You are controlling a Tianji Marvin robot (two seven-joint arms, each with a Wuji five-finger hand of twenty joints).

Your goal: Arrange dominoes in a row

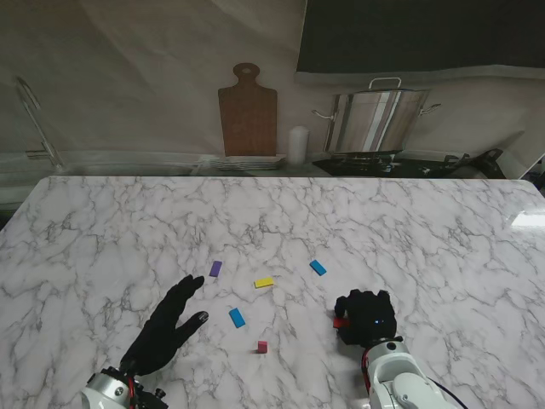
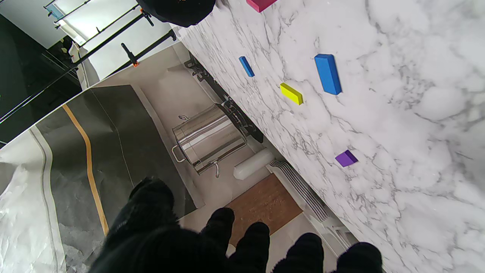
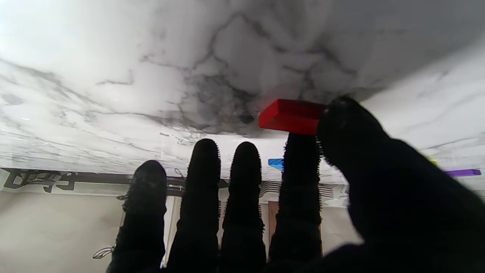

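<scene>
My right hand [image 1: 366,317] is at the near right, with its thumb and index finger pinched on a red domino [image 1: 341,322]. The right wrist view shows that red domino [image 3: 290,115] held close to the marble; I cannot tell whether it touches. My left hand [image 1: 166,328] hovers flat at the near left, fingers spread and holding nothing. Loose dominoes lie between the hands: a purple one [image 1: 215,268], a yellow one [image 1: 264,282], a far blue one [image 1: 318,267], a near blue one [image 1: 237,318] and a small crimson one [image 1: 262,346]. They lie scattered at different angles.
The marble table [image 1: 426,230] runs far back to a counter edge. Behind it stand a wooden cutting board [image 1: 248,111], a white cylinder [image 1: 297,145] and a steel stockpot [image 1: 379,119]. A pale glare patch lies at the table's far right.
</scene>
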